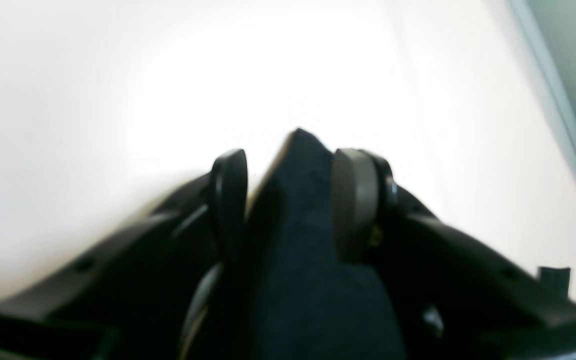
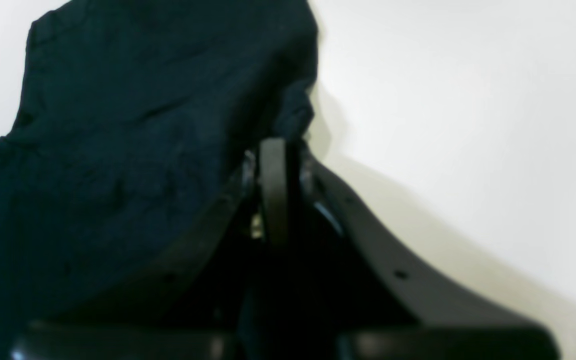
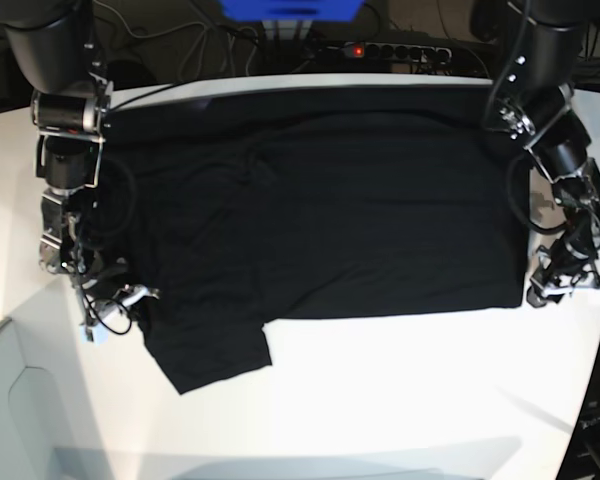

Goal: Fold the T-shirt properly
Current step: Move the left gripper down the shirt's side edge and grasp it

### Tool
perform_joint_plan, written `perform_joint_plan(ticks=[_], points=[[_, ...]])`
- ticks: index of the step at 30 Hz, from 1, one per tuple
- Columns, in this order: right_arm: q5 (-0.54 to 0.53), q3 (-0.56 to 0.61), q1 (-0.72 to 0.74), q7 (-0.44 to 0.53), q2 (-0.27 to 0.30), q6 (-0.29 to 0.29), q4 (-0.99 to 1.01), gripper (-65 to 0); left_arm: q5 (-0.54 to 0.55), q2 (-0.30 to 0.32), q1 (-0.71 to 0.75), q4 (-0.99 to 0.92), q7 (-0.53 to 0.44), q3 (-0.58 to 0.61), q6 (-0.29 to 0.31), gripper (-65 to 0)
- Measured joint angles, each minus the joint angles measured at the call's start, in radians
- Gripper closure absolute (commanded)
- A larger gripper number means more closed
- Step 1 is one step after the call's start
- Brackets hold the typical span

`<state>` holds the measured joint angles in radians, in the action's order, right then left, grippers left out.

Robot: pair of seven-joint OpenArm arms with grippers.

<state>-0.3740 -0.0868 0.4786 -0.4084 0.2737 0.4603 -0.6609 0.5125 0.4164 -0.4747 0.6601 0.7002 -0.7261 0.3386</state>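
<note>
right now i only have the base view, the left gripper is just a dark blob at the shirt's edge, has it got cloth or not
observer: not yet. In the left wrist view a corner of the T-shirt lies on the table beyond the pads of the left gripper, which are apart with nothing between them.
operator: and the right one, same blob for me
observer: in its wrist view the right gripper has its jaws pressed together, with the shirt's edge caught at the tips.
operator: is that edge flat or lifted
observer: lifted, it seems. The cloth slopes up to the tips, with bare white table beside it.
</note>
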Motion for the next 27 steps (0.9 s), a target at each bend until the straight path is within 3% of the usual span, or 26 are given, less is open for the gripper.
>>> perform_joint_plan(ticks=[3, 11, 17, 27], points=[[0.000, 0.000, 0.000, 0.000, 0.000, 0.000, 0.000, 0.0, -0.005, 0.013, -0.023, -0.085, -0.032, 0.032, -0.004, -27.2], [0.000, 0.000, 0.000, -0.001, 0.000, 0.000, 0.000, 0.0, 0.028, 0.033, -0.041, -0.256, -0.234, 0.038, 0.018, -27.2], [0.000, 0.000, 0.000, 0.000, 0.000, 0.000, 0.000, 0.0, 0.031, 0.028, -0.041, -0.268, -0.257, 0.038, 0.024, -27.2], [0.001, 0.000, 0.000, 0.000, -0.001, 0.000, 0.000, 0.0, 0.043, -0.029, -0.048, -0.266, -0.282, 0.036, 0.025, -27.2]])
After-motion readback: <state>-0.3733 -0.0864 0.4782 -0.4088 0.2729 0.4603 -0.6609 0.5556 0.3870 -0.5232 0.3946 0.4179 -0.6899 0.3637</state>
